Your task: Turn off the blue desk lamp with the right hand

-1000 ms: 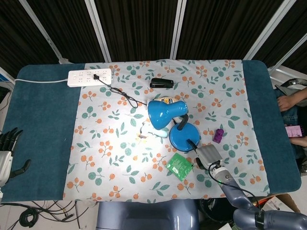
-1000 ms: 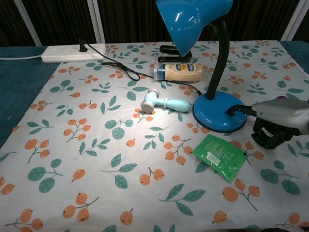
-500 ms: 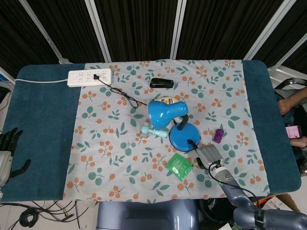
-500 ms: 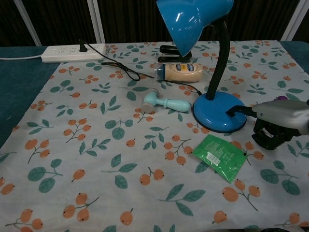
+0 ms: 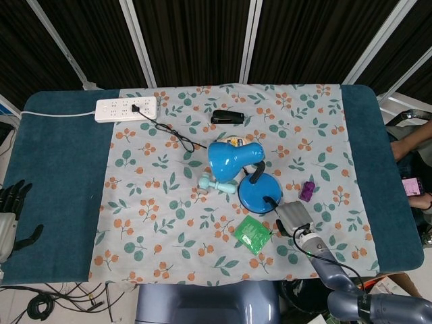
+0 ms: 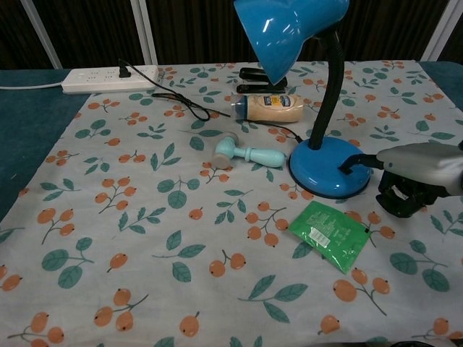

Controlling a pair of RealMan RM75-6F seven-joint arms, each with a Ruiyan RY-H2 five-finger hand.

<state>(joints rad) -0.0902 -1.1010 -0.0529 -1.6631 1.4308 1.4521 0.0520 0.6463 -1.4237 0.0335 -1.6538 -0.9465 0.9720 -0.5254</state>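
Note:
The blue desk lamp stands mid-table, its round base [image 5: 255,193] under a bent black neck and blue shade [image 5: 228,159]. No glow falls on the cloth below the shade [image 6: 289,29]. My right hand [image 5: 293,217] is at the right side of the base [image 6: 322,172]. One black fingertip [image 6: 349,165] reaches onto the base's rim, and the other fingers curl under the grey hand [image 6: 416,168]. My left hand [image 5: 10,214] rests off the cloth at the far left edge, fingers apart and holding nothing.
A green packet [image 6: 327,233] lies just in front of the base. A teal toy hammer and a bottle [image 6: 271,108] lie left of and behind it. The lamp's cable [image 5: 169,131] runs to a white power strip [image 5: 126,109]. Also there are a black stapler [image 5: 227,117] and a small purple object [image 5: 308,190].
The bright pool of light on the cloth under the shade, seen one second ago, has gone. My right hand stays at the base, shifted only slightly.

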